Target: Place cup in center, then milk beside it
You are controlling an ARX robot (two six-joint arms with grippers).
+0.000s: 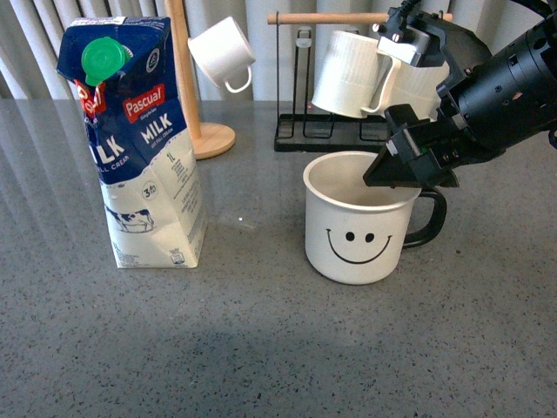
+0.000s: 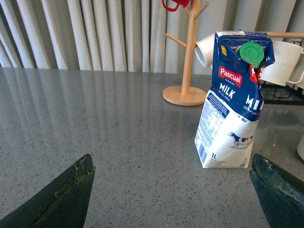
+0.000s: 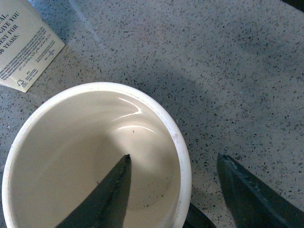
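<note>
The right claw (image 3: 173, 159) is straddling the rim of the smiley cup (image 1: 357, 231), fingers spread apart; the left claw (image 2: 172, 159) is gaping wide.

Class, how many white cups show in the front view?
4: smiley cup on the table; small cup on the wooden tree; two ribbed mugs on the rack, one partly covered. More may be hidden.

The tabletop (image 1: 261, 366) is bare along its whole near edge and in the lane between the milk (image 1: 139, 148) and the cup (image 1: 357, 231), but toward the far edge the wooden mug tree (image 1: 184, 78) and the black rack (image 1: 305, 132) of hung mugs (image 1: 348, 74) crowd in, seemingly just behind the cup.
</note>
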